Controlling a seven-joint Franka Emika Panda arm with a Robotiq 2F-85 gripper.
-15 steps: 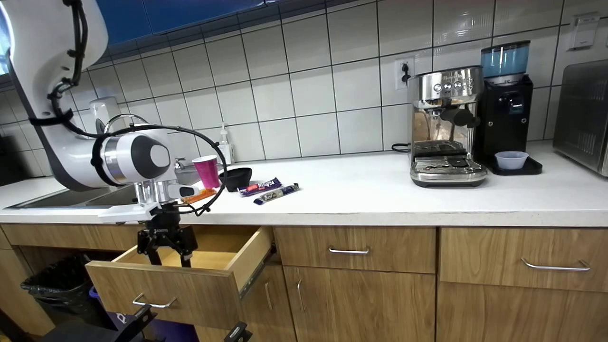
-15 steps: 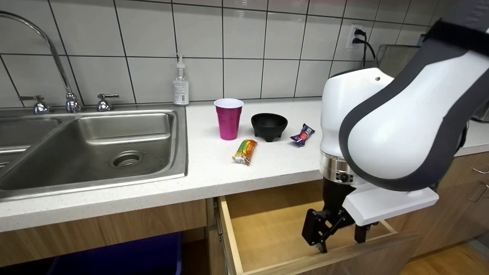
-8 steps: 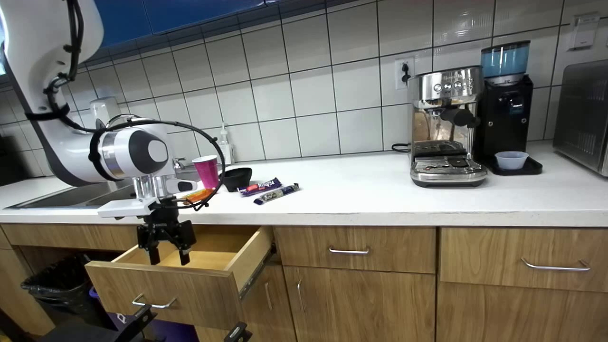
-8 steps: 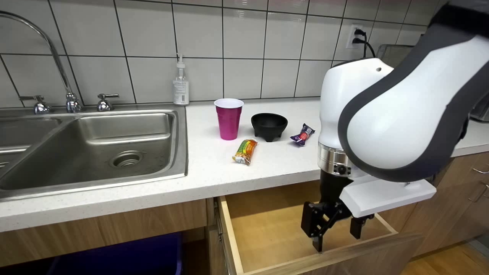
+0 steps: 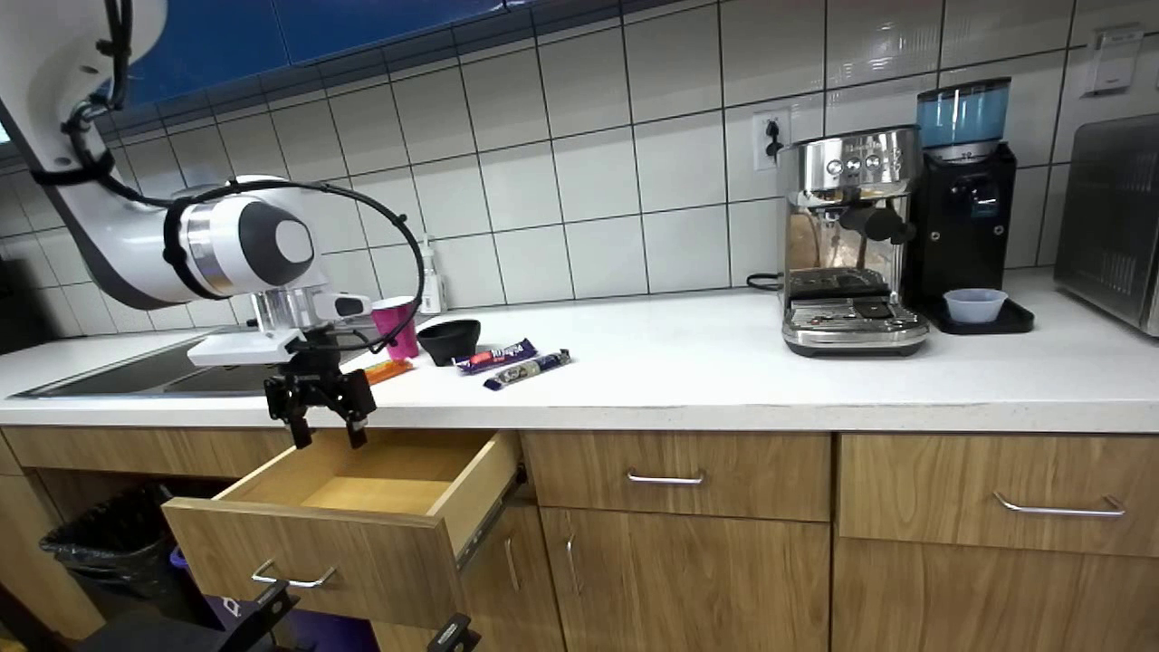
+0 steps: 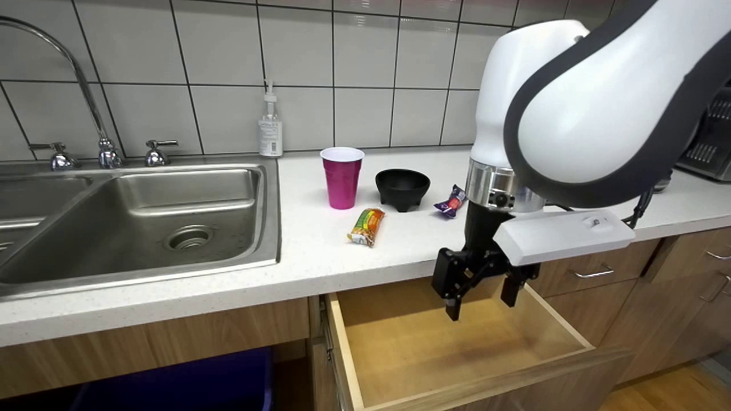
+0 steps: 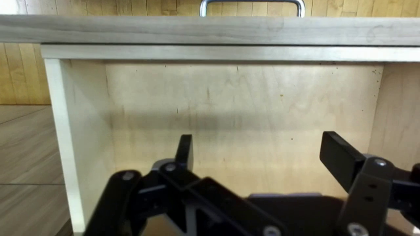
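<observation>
My black gripper (image 5: pixel 330 441) (image 6: pixel 481 308) is open, with nothing between its fingers. It points down above the pulled-out wooden drawer (image 5: pixel 308 554) (image 6: pixel 411 348), touching nothing. In the wrist view the spread fingertips (image 7: pixel 257 139) stand over the drawer's bare floor (image 7: pixel 242 98). On the counter behind are a pink cup (image 6: pixel 342 181), a black bowl (image 6: pixel 402 188), an orange snack packet (image 6: pixel 366 227) and a purple wrapped bar (image 6: pixel 451 202). An exterior view also shows a blue-and-silver bar (image 5: pixel 527 369) beside the purple bar (image 5: pixel 495 356).
The counter edge (image 6: pixel 320 283) runs just behind the drawer. A steel sink (image 6: pixel 188 214) with a faucet (image 6: pixel 85 91) and a soap bottle (image 6: pixel 270 128) lie to one side. An espresso machine (image 5: pixel 851 244) and a grinder (image 5: pixel 964 208) stand farther along. A bin (image 5: pixel 118 543) stands below.
My gripper has risen out of the drawer and moved back from its front panel toward the counter. The fingers stay open. The drawer and the counter items have not moved.
</observation>
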